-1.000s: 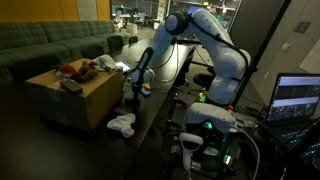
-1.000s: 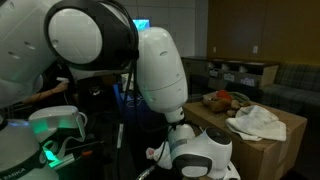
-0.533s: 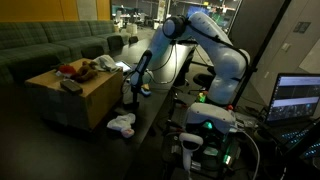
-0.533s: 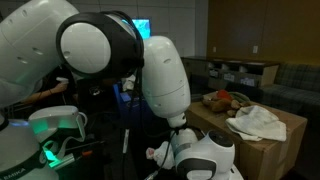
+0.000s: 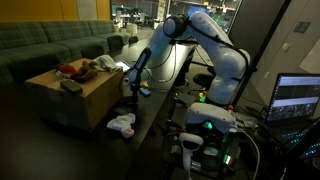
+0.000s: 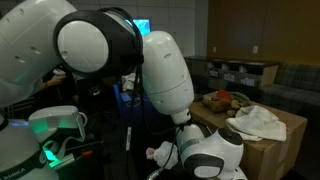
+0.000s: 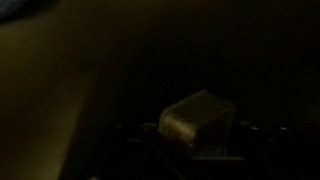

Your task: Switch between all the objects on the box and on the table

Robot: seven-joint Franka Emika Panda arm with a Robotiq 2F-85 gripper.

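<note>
Dim lounge space, with a green sofa (image 5: 45, 45) filling the upper left in an exterior view. A white Franka arm (image 5: 215, 45) arched from the right toward centre frame, beside a cardboard box (image 5: 80, 100) at left. The box top carried a white cloth (image 6: 258, 122), a red item (image 5: 68, 69) and a dark block (image 5: 72, 86). A crumpled white cloth (image 5: 122, 123) lay at lower centre, near the box. The gripper (image 5: 133, 92) hung low just right of the box; its jaws were partly open and closing. The wrist view was nearly black, showing only a small boxy object (image 7: 197, 118) near centre

A green sofa (image 5: 45, 40) faces a lit monitor (image 5: 297, 98).
</note>
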